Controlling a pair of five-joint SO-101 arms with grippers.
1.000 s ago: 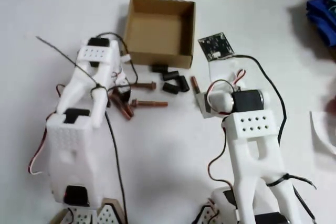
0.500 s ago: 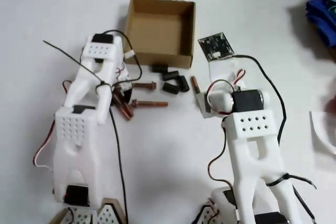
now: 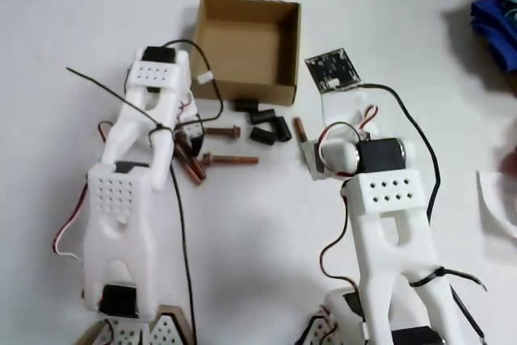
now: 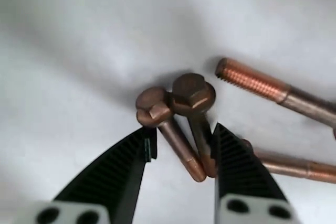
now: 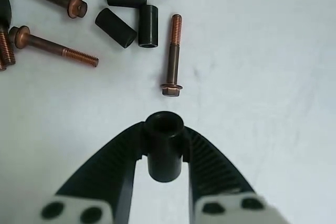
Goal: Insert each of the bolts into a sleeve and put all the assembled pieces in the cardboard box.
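My left gripper [image 4: 181, 142] is open and low over the table, straddling two copper bolts [image 4: 176, 140] that lie side by side with their heads [image 4: 193, 94] just past its fingertips. Two more bolts [image 4: 262, 85] lie beside them. In the high view this gripper [image 3: 184, 149] is at the bolt pile [image 3: 230, 159], near the cardboard box [image 3: 246, 46]. My right gripper [image 5: 164, 136] is shut on a black sleeve [image 5: 164, 156], held with its bore facing a lone bolt [image 5: 174, 56]. Four loose black sleeves [image 5: 126, 22] lie between that bolt and the box.
A small black circuit board [image 3: 332, 71] lies to the right of the box, with black cables running from it past the right arm. A blue cloth [image 3: 497, 30] is at the far right edge. The table's [image 3: 258, 232] near middle is bare white.
The left arm has shifted slightly forward and toward the box over the bolt pile. The right arm and its sleeve have not moved.
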